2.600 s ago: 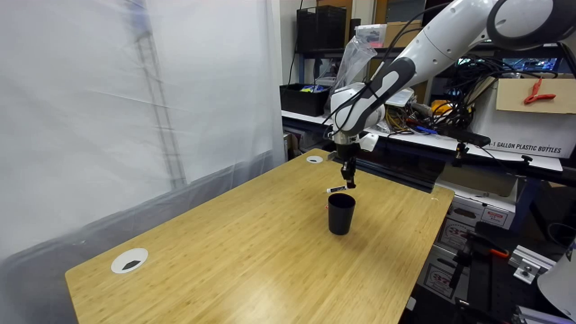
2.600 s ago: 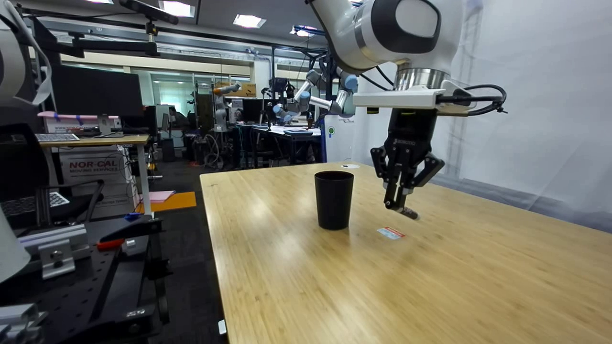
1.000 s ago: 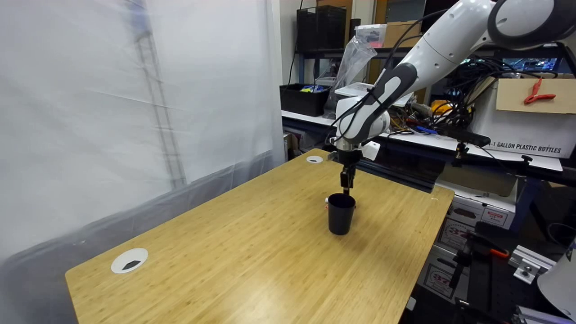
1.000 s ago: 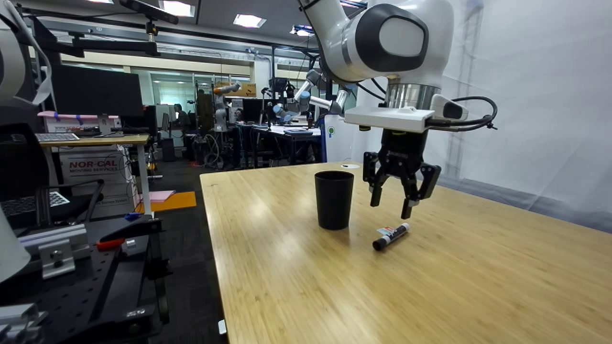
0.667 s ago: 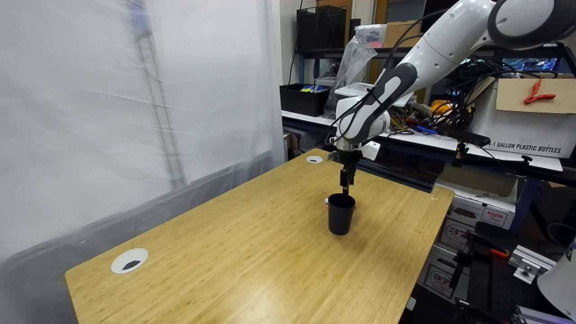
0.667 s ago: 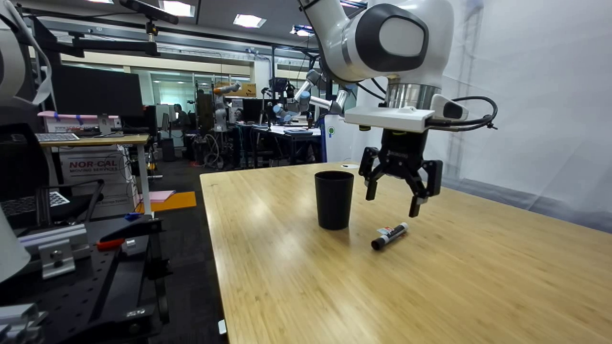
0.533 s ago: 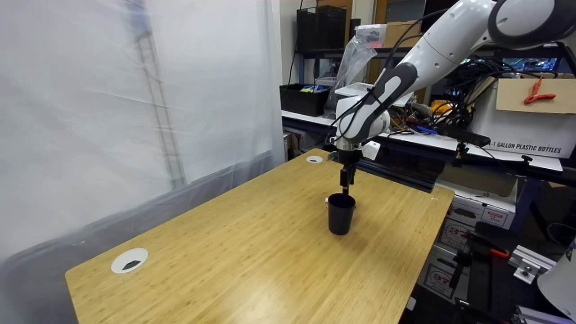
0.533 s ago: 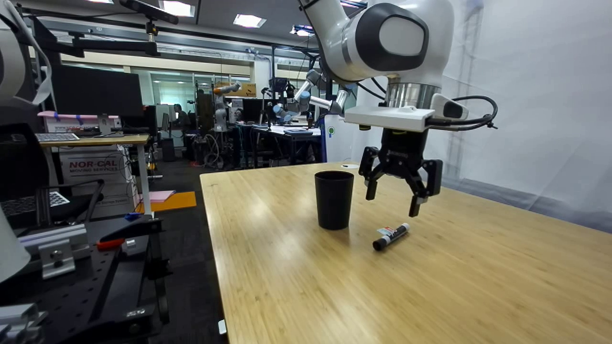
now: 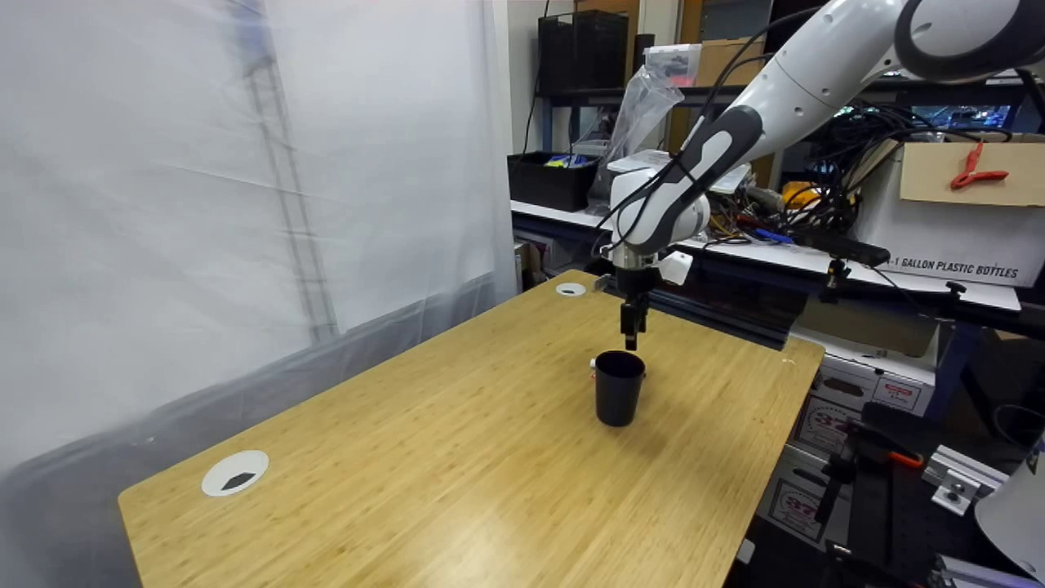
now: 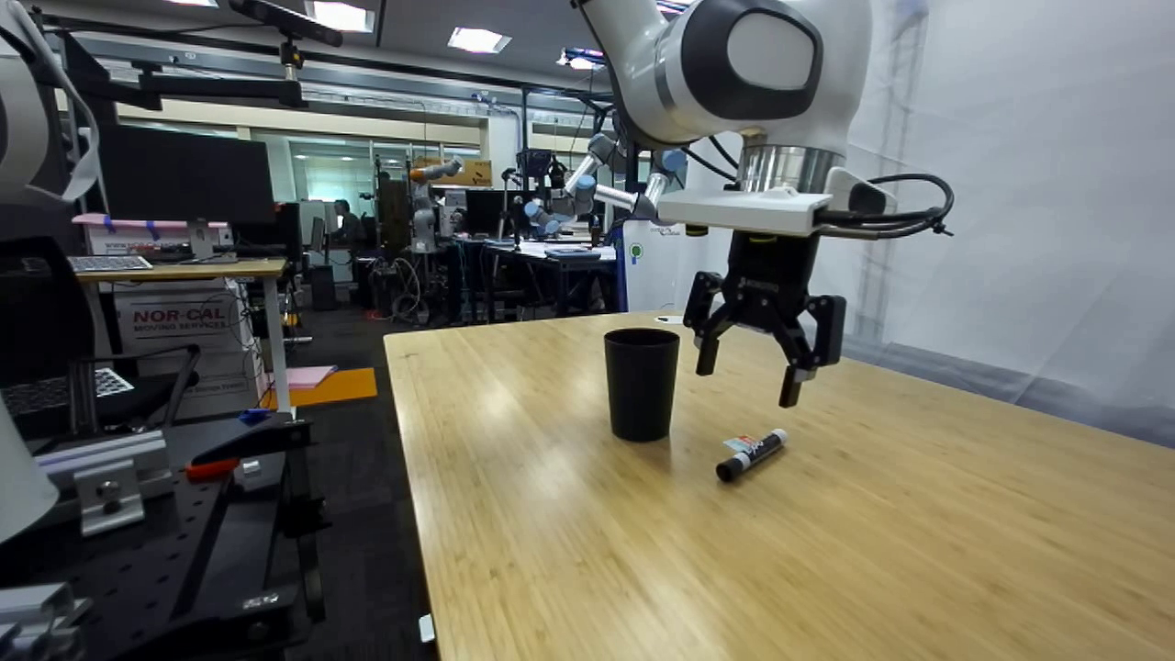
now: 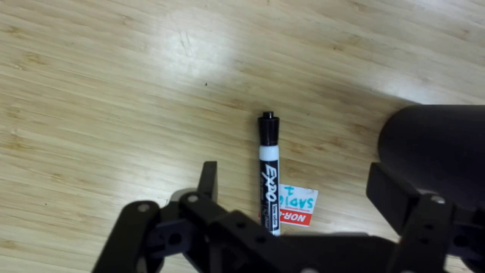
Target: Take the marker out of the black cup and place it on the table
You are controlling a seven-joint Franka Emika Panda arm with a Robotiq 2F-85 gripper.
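The marker [image 10: 751, 455], white and black with a dark cap, lies flat on the wooden table [image 10: 872, 542]. Beside it the black cup [image 10: 641, 390] stands upright; in an exterior view the cup [image 9: 619, 396] hides most of the marker, leaving only its white end [image 9: 593, 363] visible. My gripper [image 10: 747, 380] hangs above the marker with its jaws wide apart and nothing held. In the wrist view the marker [image 11: 269, 174] shows below the gap between the fingers, its lower end covered by the gripper; the cup [image 11: 435, 148] is at the right edge, beyond one finger.
A small red and white label [image 11: 298, 206] is stuck on the table, partly under the marker. Round white cable holes [image 9: 235, 474] sit in the tabletop. A translucent curtain [image 9: 392, 163] hangs along one side, and a cluttered bench [image 9: 816, 253] stands beyond the far edge.
The gripper was shut on the marker above the table; it came down and opened, and the marker now lies on the table. In the last half second the gripper rose slightly. The cup stayed put.
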